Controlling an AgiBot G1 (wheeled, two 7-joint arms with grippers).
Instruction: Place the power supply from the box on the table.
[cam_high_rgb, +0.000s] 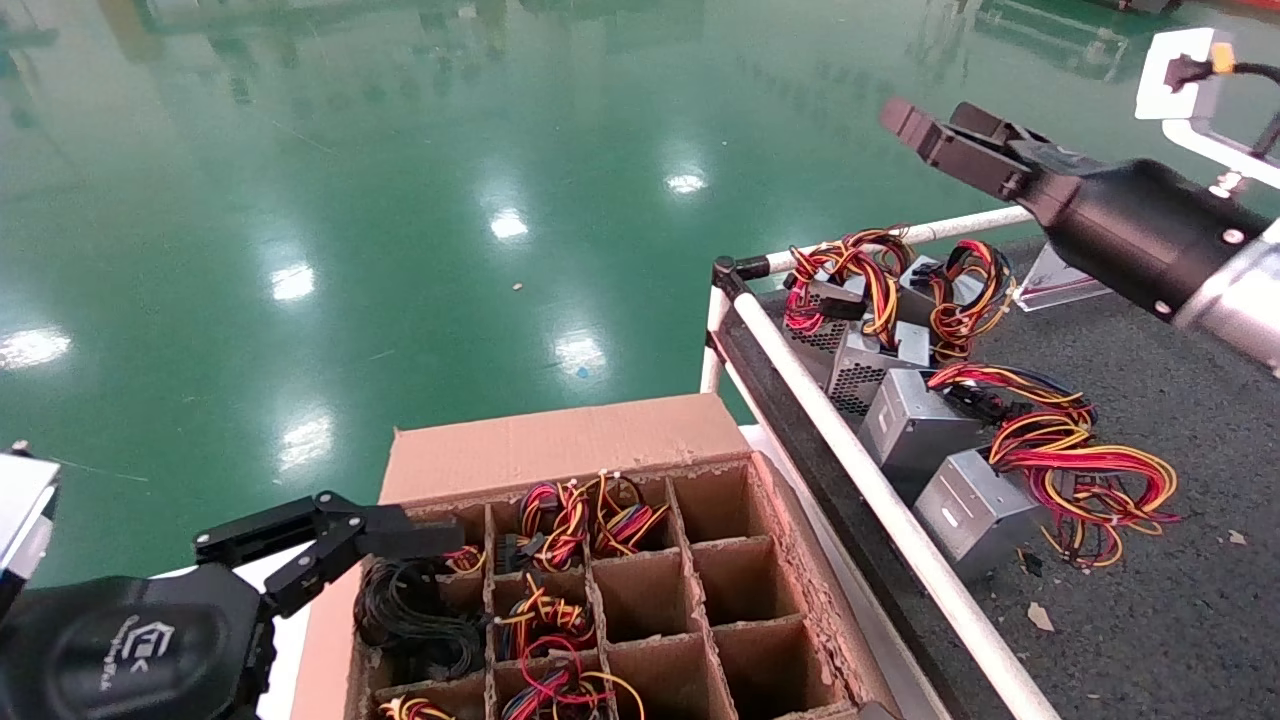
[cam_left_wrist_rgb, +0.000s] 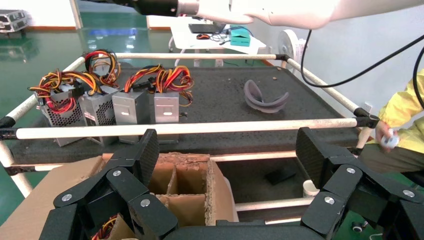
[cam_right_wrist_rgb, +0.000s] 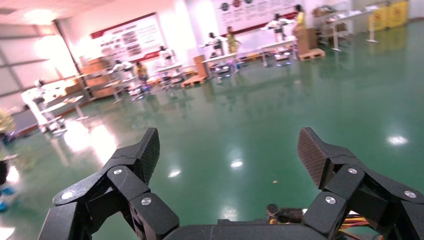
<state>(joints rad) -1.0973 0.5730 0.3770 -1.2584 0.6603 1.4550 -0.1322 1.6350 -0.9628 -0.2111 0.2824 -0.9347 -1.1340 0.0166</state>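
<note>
The brown box (cam_high_rgb: 560, 440) with its grid of dividers stands on a white surface beside the table (cam_high_rgb: 1180, 420). Red, yellow and black wire bundles (cam_high_rgb: 560, 520) fill its left cells; the metal cases under them are hidden. Several silver power supply units (cam_high_rgb: 905, 425) lie in a row along the table's near rail. My left gripper (cam_left_wrist_rgb: 229, 152) hangs open over the box's left side, holding nothing, one finger (cam_high_rgb: 420, 540) above a wire-filled cell. My right gripper (cam_high_rgb: 925, 112) is raised above the table's far corner, open and empty.
A white tube rail (cam_high_rgb: 860, 470) runs between the box and the table top. A curved grey-purple piece (cam_left_wrist_rgb: 265, 97) lies mid-table. A person in yellow (cam_left_wrist_rgb: 405, 115) sits past the table's end. Glossy green floor (cam_high_rgb: 400, 200) lies beyond.
</note>
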